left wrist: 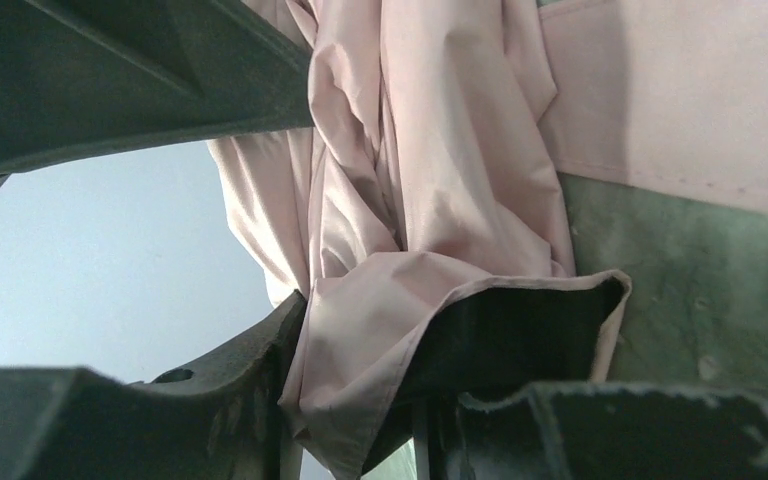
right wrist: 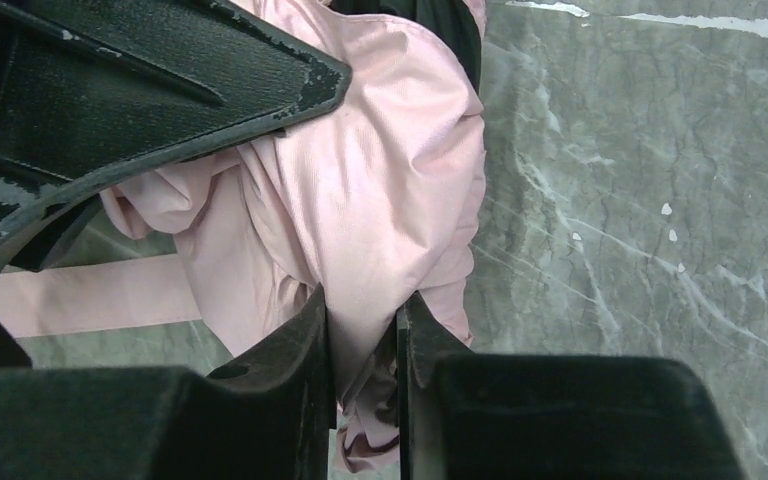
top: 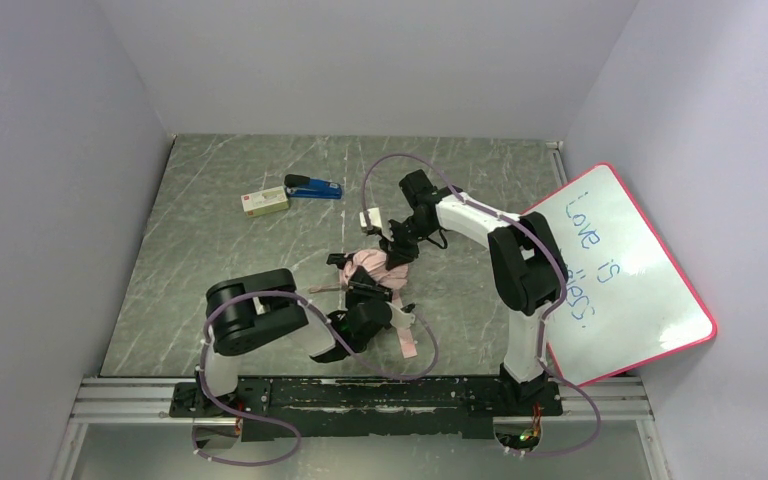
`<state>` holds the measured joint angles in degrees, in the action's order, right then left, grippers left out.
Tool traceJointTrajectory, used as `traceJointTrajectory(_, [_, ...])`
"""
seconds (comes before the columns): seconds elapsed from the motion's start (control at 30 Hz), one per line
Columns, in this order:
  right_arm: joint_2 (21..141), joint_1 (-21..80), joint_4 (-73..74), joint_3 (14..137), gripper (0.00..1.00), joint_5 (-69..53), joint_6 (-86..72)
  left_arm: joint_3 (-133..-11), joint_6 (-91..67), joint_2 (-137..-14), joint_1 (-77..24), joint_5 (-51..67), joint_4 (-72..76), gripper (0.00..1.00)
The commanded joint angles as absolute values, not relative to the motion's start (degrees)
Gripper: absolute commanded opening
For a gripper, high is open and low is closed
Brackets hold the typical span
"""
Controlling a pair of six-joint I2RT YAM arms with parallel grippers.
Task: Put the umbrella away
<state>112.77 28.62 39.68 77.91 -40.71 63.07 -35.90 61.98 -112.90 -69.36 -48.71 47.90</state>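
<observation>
The right end effector is pinching a fold of pink fabric, its jaws nearly closed with only the cloth between them. The left end effector is gripping another bunched fold, jaws partly closed around it. Both are holding the one umbrella, which is lying crumpled at the middle of the bench, between the two end effectors. Its one strap is trailing toward the near edge. At the far left, one blue stapler and one small box are sitting side by side. One whiteboard is leaning at the right.
</observation>
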Motion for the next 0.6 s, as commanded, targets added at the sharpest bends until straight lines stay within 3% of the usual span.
traceJointTrajectory(0.0, [116.89,29.78,38.62,74.17,0.15,-34.75,60.12,-34.1,58.71,-110.65,-70.58,-44.03,40.32,0.24])
traceJointTrajectory(0.1, [115.98,29.88,37.18,72.47,0.14,-33.35,59.33,-34.1,57.12,-106.73,-70.5,-43.47,38.12,0.43])
traceJointTrajectory(0.17, [115.19,29.89,35.71,71.36,0.14,-32.41,59.0,-34.18,54.98,-102.52,-70.51,-42.46,34.97,0.75])
traceJointTrajectory(0.23, [114.45,29.82,34.44,70.46,0.14,-31.61,58.53,-34.0,53.11,-98.76,-70.52,-41.25,31.14,0.92])
traceJointTrajectory(0.43, [111.98,30.08,29.84,67.33,0.14,-30.0,57.38,-30.34,46.24,-82.97,-67.55,-34.99,22.47,0.95])
traceJointTrajectory(0.57, [110.32,30.54,26.11,63.91,0.13,-26.64,57.29,-33.16,38.36,-74.2,-58.7,-26.99,9.08,0.89])
